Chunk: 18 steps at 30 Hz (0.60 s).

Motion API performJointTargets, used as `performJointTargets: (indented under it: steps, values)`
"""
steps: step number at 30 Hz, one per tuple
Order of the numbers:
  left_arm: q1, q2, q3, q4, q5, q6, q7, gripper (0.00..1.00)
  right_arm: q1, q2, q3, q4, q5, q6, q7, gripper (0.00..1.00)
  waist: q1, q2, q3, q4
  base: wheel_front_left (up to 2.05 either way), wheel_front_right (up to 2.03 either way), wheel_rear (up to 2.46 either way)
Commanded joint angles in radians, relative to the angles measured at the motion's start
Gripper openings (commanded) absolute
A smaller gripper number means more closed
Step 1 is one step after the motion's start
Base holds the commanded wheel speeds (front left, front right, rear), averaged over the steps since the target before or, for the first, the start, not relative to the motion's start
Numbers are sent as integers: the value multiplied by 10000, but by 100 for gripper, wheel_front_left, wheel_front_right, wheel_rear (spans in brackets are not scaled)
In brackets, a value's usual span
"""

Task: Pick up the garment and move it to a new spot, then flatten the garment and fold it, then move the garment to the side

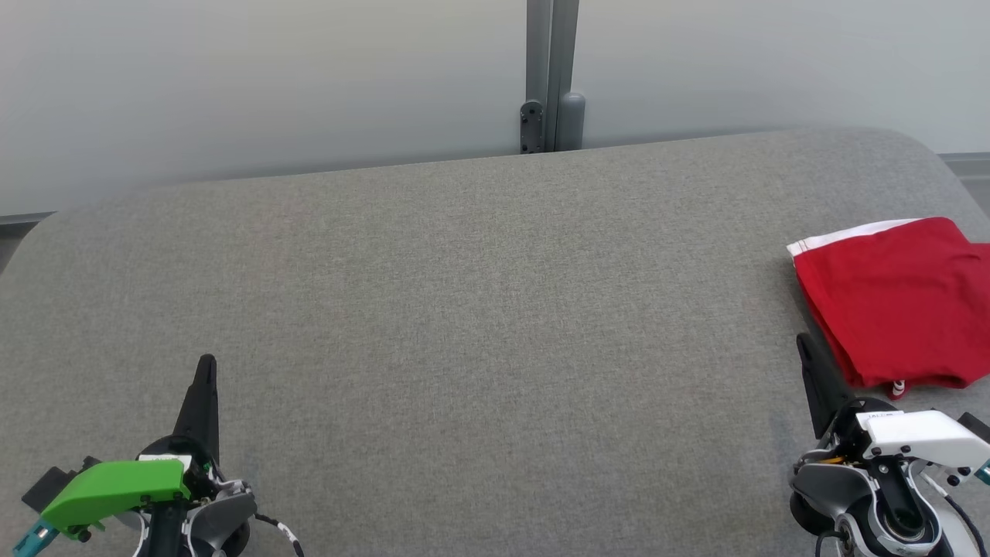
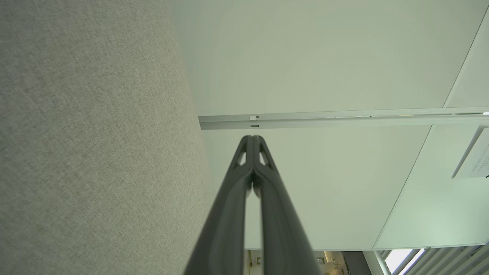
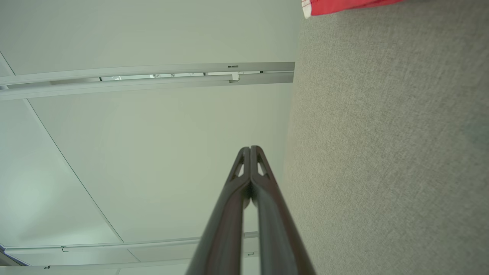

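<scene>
The garment (image 1: 897, 298) is red with a white band and lies folded at the far right of the grey fabric surface (image 1: 479, 309), partly cut off by the head view's right edge. A strip of the garment (image 3: 344, 5) shows at the top of the right wrist view. My right gripper (image 1: 803, 340) is shut and empty, just left of the garment's near corner. At the lower left my left gripper (image 1: 206, 362) is shut, holding nothing, far from the garment. Both wrist views show the fingertips pressed together: left gripper (image 2: 252, 137), right gripper (image 3: 250, 148).
A pale wall (image 1: 271, 85) with a grey vertical post (image 1: 551, 77) stands behind the surface's far edge. The surface has rounded corners and drops off at the left (image 1: 15, 247) and at the right.
</scene>
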Motion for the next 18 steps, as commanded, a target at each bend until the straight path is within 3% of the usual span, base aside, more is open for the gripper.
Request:
performJointTargets:
  steps: [1,18]
  values:
    - [-128,67,24,8,-7,-64,41,0,-66,0,-23,21,-34,4,25,0,0,0,0,0,0,0,0]
    - [-128,67,24,7,-7,-64,41,0,-67,4,-30,20,-44,4,34,0,0,0,0,0,0,0,0]
